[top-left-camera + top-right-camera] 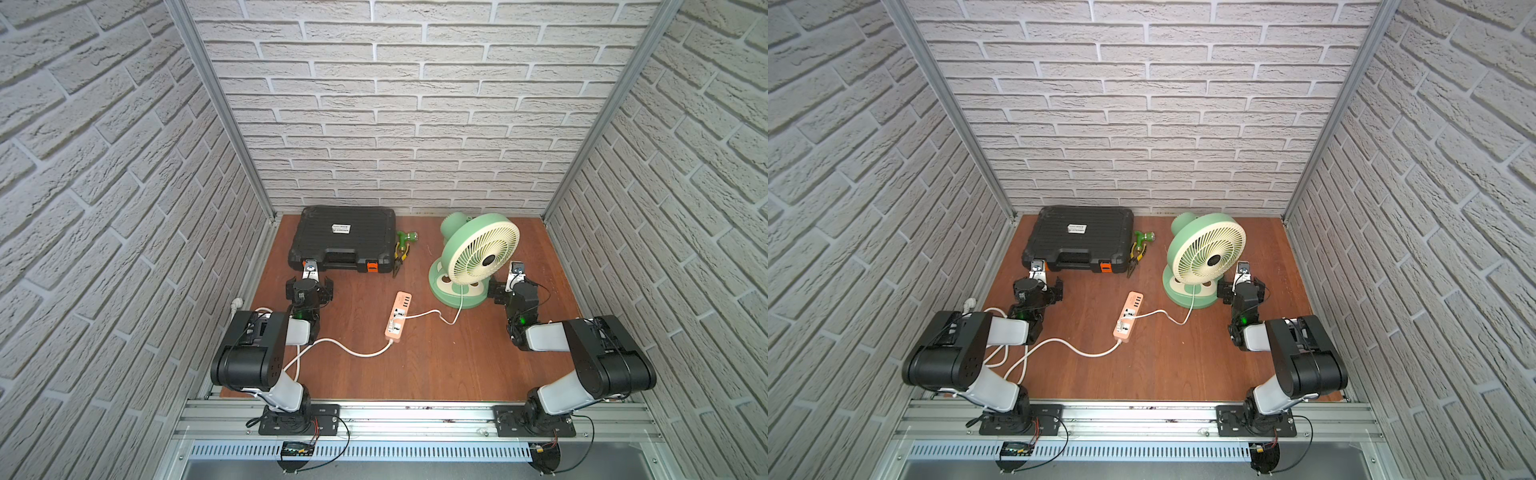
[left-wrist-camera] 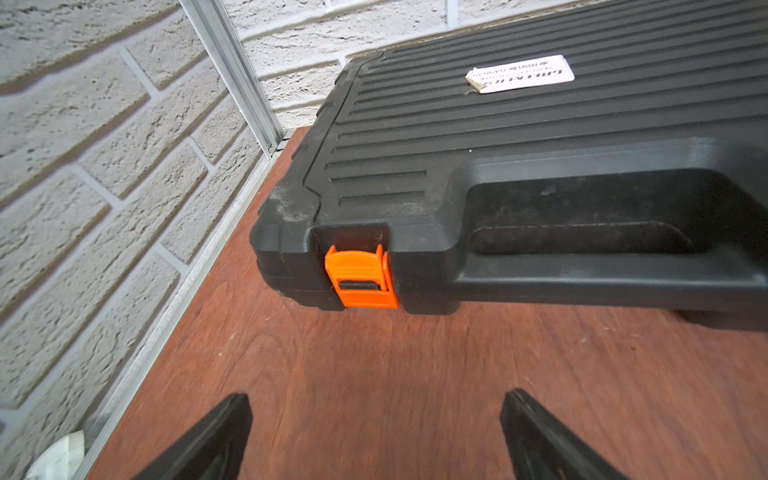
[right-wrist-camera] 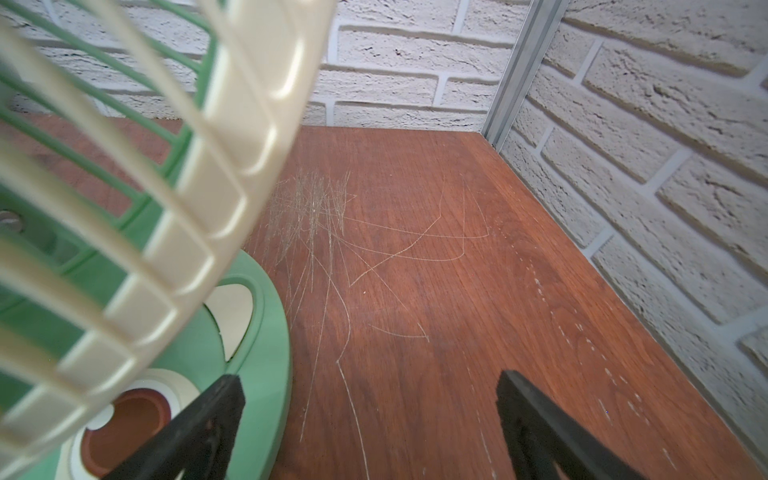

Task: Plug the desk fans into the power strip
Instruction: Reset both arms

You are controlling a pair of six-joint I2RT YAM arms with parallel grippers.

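- The power strip (image 1: 398, 313), a small salmon-pink rectangular bar with white sockets and dark ports at its far end, is lying flat on the scratched, reddish wood-grain table (image 1: 436, 365).
- The desk fan (image 1: 478, 253) is standing beyond the power strip's far end, toward the right arm's side. Its round cream slatted grille is tilting upward over a round mint-green base.
- A thin white cord (image 1: 424, 313) is curving from the fan's base to the power strip and meeting it at a middle socket. Whether the plug is seating fully is too small to tell.
- A thick white cable (image 1: 361, 355) is trailing in a smooth bend from the power strip's near end toward the left arm.
- The left gripper (image 2: 374, 411), well apart from the power strip, is gaping wide with black wedge-shaped fingers and gripping nothing. It is facing the orange latch (image 2: 359, 278) of a ribbed black plastic toolcase (image 2: 498, 145).
- The right gripper (image 3: 370, 390), on the side of the fan away from the power strip, is likewise spreading wide and empty. One finger is overlapping the glossy green base rim in the wrist view, and contact cannot be told.
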